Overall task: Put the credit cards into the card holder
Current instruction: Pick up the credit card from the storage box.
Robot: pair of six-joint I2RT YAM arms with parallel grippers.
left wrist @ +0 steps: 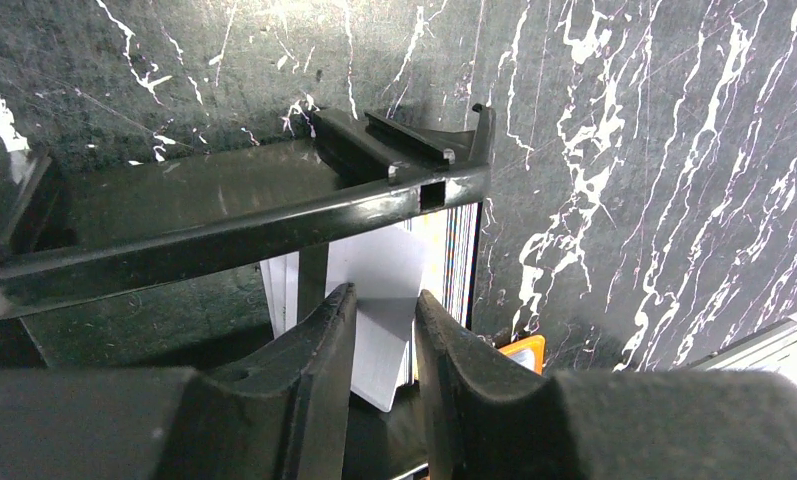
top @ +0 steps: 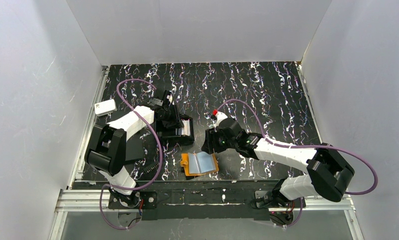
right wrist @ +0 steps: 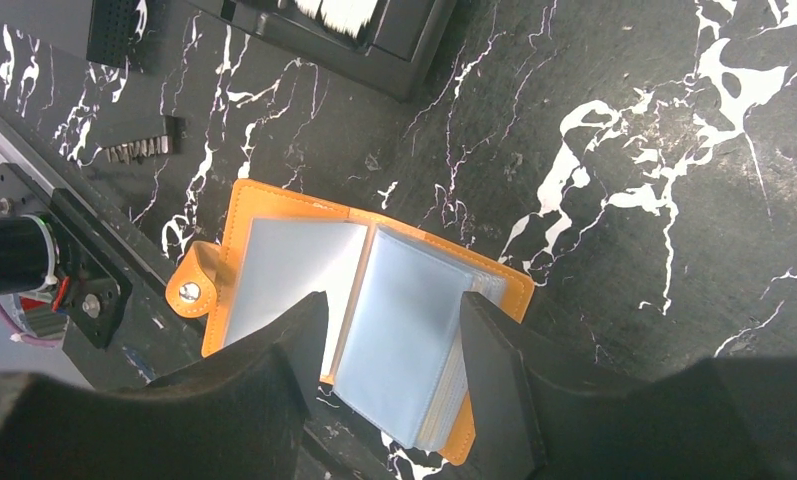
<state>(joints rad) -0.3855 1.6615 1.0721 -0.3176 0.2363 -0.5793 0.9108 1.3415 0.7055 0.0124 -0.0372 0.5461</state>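
The credit cards (left wrist: 374, 265) stand on edge in a black tray (left wrist: 224, 232), at 11 o'clock from the open card holder (right wrist: 284, 270). The left claw (left wrist: 384, 300) straddles one white card, jaws narrow; grip cannot be told. The right claw (right wrist: 392, 302) hangs open over the holder.

Saw a black stone-look tabletop (top: 267, 85) streaked with white and faint violet veins. Noted a small orange-tan leather-like bifold card holder (right wrist: 394, 310) at near centre, pale blue-grey see-through pockets (right wrist: 284, 270) inside, silver snap (right wrist: 188, 291) on the tab. Found thin white plastic cards (left wrist: 379, 290), fine multicoloured stripes along the stack's right edge, in a black open box tray (left wrist: 224, 225). Spotted a white rounded box (top: 105, 107) far left, purple cables (top: 134, 80).
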